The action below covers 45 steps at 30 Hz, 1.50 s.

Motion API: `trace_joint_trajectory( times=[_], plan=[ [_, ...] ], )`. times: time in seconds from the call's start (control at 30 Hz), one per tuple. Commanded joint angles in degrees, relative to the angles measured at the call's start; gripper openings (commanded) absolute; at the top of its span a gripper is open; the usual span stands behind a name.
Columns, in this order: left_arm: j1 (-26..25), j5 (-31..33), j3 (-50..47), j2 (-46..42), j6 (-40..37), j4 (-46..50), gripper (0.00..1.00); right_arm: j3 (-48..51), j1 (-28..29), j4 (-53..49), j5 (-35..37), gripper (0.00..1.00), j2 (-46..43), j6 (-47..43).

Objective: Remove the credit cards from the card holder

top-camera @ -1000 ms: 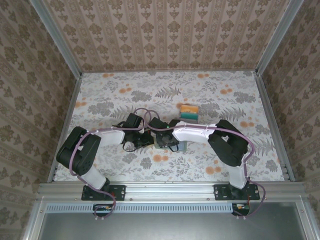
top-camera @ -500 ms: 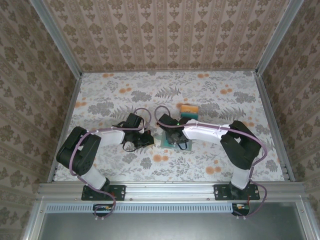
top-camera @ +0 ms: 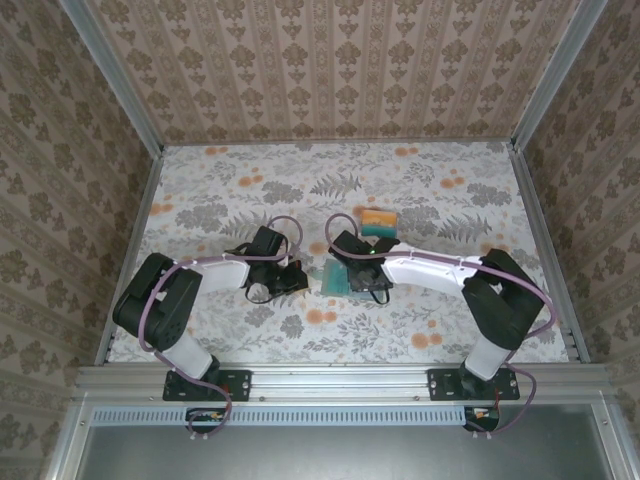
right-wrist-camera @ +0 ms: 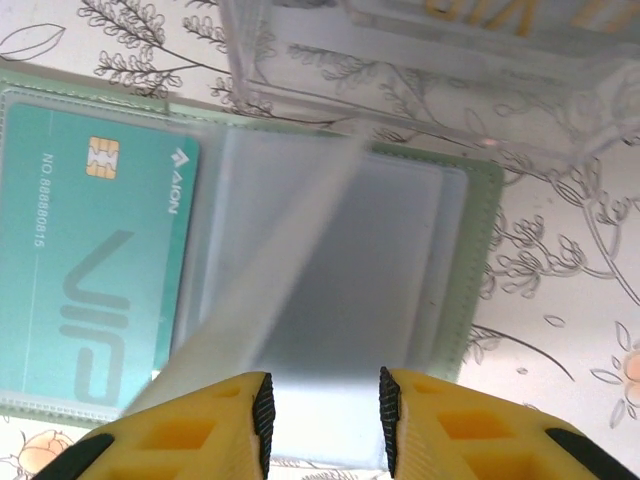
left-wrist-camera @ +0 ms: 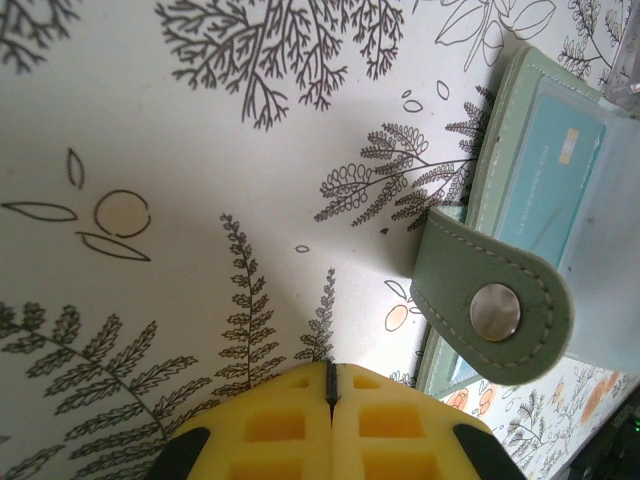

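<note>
One teal card [right-wrist-camera: 100, 270] sits inside the card holder [right-wrist-camera: 480, 240], which lies open and flat on the flowery table [top-camera: 220, 200]. The card is tucked under a clear sleeve [right-wrist-camera: 330, 290]. A card like this is likely light, thin and stiff, and smooth too, so I think it could slip out of a pinch. It lies flat, so no edge sticks up to grab. The best way is probably to catch one short end and slide it out where the sleeve opens, though I cannot see which side that is. The holder looks soft and light, so it may slide or flop if nothing holds it down. The right gripper [right-wrist-camera: 322, 420] hangs over the holder's near edge with its fingers a little apart. A bent bit of sleeve runs toward its left finger, but I cannot tell if it is pinched. The left gripper [left-wrist-camera: 330, 400] is squeezed tight with nothing in it, just beside the holder's strap [left-wrist-camera: 495, 300] and not touching it. A small pile of cards [top-camera: 378, 222], orange on teal, lies near the holder's far side. A clear plastic piece [right-wrist-camera: 430, 90] lies just past the holder's far edge, so that side looks tight. The holder's near side has more room to move.
</note>
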State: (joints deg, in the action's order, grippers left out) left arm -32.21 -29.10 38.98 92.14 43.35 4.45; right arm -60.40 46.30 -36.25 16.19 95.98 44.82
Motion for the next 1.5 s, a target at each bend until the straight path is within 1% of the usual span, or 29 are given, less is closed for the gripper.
trace_joint_trajectory(
  times=[0.0, 0.1, 0.27, 0.4, 0.5, 0.53, 0.57, 0.63, 0.7, 0.77, 0.83, 1.03, 1.17, 1.47],
  plan=[
    [-0.23, 0.19, 0.62, -0.15, -0.91, 1.98, 0.0, 2.73, -0.72, -3.22, 2.51, 0.39, -3.05, 2.29],
    [-0.23, 0.45, 1.93, -1.47, -1.64, 3.8, 0.0, 4.9, -1.42, -3.63, 3.43, 0.41, -6.31, 3.12],
    [-0.39, 0.76, 4.98, -4.59, -3.43, 6.98, 0.0, 8.14, -2.18, 0.54, 2.63, 0.42, -13.48, 1.99],
    [-0.58, 0.13, 7.66, -4.86, -4.06, 7.68, 0.0, 7.0, -2.23, 3.89, 0.02, 0.42, -14.93, 0.58],
    [-1.31, -0.77, 10.14, -3.09, -4.8, 7.27, 0.0, 5.49, -2.29, 8.8, -5.43, 0.41, -12.67, -0.43],
    [-1.66, -1.02, 11.06, -2.17, -5.0, 7.2, 0.0, 5.09, -2.39, 10.44, -7.45, 0.39, -11.66, -0.23],
    [-2.01, -1.26, 11.77, -1.3, -5.25, 7.07, 0.0, 4.92, -2.56, 11.99, -9.23, 0.36, -10.68, 0.03],
    [-2.8, -1.38, 13.12, 0.74, -5.55, 6.97, 0.0, 5.48, -3.21, 16.53, -13.46, 0.23, -8.94, 1.39],
    [-3.34, -1.4, 13.82, 2.65, -5.73, 6.76, 0.0, 6.64, -4.19, 20.72, -17.28, 0.15, -7.58, 3.51],
    [-3.69, -1.56, 14.1, 4.18, -5.65, 6.47, 0.0, 7.8, -5.15, 24.42, -20.64, 0.14, -6.09, 5.54],
    [-4.08, -1.74, 14.41, 5.72, -5.73, 6.08, 0.0, 8.55, -5.73, 26.74, -22.51, 0.14, -4.7, 6.98],
    [-5.26, -0.83, 15.49, 8.55, -6.09, 6.98, 0.0, 10.47, -7.05, 29.95, -25.63, 0.14, -1.65, 9.59],
    [-5.83, -0.4, 15.56, 9.39, -6.25, 7.48, 0.0, 11.85, -7.88, 30.8, -25.94, 0.17, -0.81, 10.33],
    [-6.11, 0.63, 15.35, 10.06, -6.18, 8.74, 0.0, 14.3, -8.95, 31.38, -25.94, 0.17, 0.07, 10.72]
  ],
)
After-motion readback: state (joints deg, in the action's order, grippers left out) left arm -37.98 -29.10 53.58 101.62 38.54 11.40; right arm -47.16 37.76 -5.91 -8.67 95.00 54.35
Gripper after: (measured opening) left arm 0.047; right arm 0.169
